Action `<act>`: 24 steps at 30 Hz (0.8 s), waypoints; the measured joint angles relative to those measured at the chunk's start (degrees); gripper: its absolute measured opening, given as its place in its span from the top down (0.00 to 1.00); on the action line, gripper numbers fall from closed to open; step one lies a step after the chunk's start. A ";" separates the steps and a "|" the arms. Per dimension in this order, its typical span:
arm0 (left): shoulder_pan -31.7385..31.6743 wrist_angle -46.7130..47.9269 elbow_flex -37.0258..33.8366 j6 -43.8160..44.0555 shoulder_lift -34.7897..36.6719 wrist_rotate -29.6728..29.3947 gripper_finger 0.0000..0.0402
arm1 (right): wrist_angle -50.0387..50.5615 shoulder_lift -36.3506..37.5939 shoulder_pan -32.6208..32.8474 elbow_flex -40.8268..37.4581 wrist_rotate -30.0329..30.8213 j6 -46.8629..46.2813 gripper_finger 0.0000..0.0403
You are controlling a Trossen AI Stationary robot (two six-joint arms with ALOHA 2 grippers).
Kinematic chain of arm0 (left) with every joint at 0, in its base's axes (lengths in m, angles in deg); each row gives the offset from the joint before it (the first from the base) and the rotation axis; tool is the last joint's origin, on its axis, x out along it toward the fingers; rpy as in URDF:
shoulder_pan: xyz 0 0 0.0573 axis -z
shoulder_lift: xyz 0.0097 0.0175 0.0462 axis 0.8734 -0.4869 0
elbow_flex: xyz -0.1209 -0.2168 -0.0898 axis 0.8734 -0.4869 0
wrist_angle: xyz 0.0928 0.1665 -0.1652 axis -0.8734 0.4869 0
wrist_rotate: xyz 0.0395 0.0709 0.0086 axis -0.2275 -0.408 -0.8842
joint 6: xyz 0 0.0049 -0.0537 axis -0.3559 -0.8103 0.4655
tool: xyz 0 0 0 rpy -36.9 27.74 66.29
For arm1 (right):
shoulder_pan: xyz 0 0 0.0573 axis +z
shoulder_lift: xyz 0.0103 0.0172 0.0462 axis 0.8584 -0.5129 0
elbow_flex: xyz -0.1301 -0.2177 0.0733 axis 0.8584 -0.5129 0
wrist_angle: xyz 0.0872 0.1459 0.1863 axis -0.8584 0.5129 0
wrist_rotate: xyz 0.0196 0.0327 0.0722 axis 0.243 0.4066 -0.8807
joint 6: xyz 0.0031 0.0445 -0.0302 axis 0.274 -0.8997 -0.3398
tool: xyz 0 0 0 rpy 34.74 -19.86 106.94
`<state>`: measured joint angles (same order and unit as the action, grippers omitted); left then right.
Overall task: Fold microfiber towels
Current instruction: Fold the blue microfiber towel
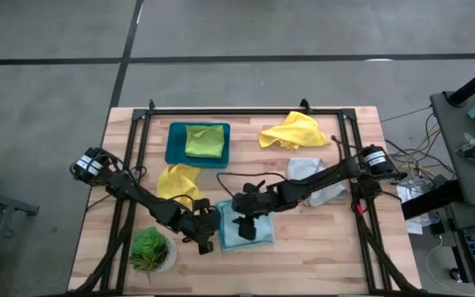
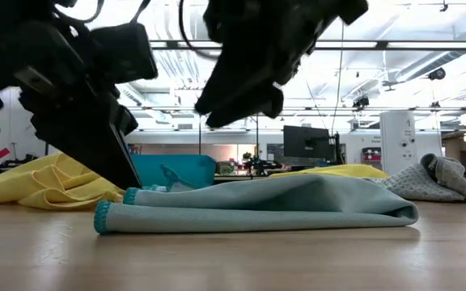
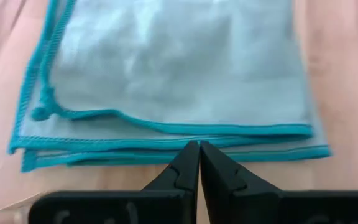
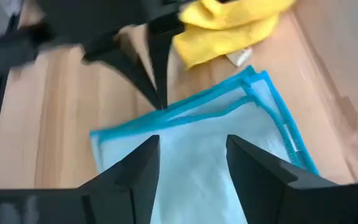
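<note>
Light blue towel [image 1: 239, 224] lies folded on the counter [image 1: 320, 256], directly under the right claw [image 4: 190, 163], fingers apart, holding nothing. Left claw [image 3: 199, 163], pressed together, touches its hem. Fold looks finished; next: stay at this towel, one claw at each side.

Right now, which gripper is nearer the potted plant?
Left. The left gripper, shut, sits just beside the potted plant; the right gripper, open, hangs farther off above the blue towel.
</note>
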<state>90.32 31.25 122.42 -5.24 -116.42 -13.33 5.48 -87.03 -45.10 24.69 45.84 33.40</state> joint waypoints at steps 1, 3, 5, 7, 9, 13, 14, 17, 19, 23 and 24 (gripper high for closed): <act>0.31 0.12 0.35 0.02 -0.01 0.15 1.00 | 1.08 0.60 0.44 0.00 -0.02 2.15 0.58; 1.09 0.59 1.61 0.02 -0.01 0.64 1.00 | 2.49 1.51 1.52 -0.16 -0.03 5.53 0.59; 1.69 1.36 3.28 0.04 0.00 0.65 1.00 | 3.78 2.56 2.69 -0.84 0.96 7.66 0.59; 1.99 2.57 5.06 0.03 0.00 0.72 1.00 | 3.62 3.57 4.05 -2.12 4.25 8.99 0.60; 1.98 4.34 7.07 0.04 0.00 0.67 1.00 | 3.69 4.80 5.41 -3.91 7.94 9.82 0.61; 2.07 9.18 10.56 0.30 -0.02 0.58 1.00 | 2.79 7.93 7.69 -8.15 11.97 10.08 0.63; 2.18 10.55 11.36 0.44 -0.06 0.51 1.00 | 1.82 8.82 8.10 -9.51 12.07 10.11 0.63; 2.80 15.18 14.21 0.67 -0.08 -0.12 1.00 | -2.40 12.13 9.43 -14.69 12.07 10.44 0.64; 3.01 18.07 15.92 1.56 -0.08 -0.42 1.00 | -5.53 14.40 10.06 -18.11 12.06 10.60 0.64; 2.95 19.22 18.36 2.91 -0.56 -0.64 1.00 | -8.58 18.54 10.62 -23.89 12.05 10.99 0.63; 2.96 19.60 19.00 3.00 -0.65 -0.62 1.00 | -9.04 19.37 10.60 -25.17 12.02 10.94 0.63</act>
<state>93.28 50.85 141.42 -2.24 -117.07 -13.95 -3.56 -67.66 -34.50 -0.48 57.86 44.34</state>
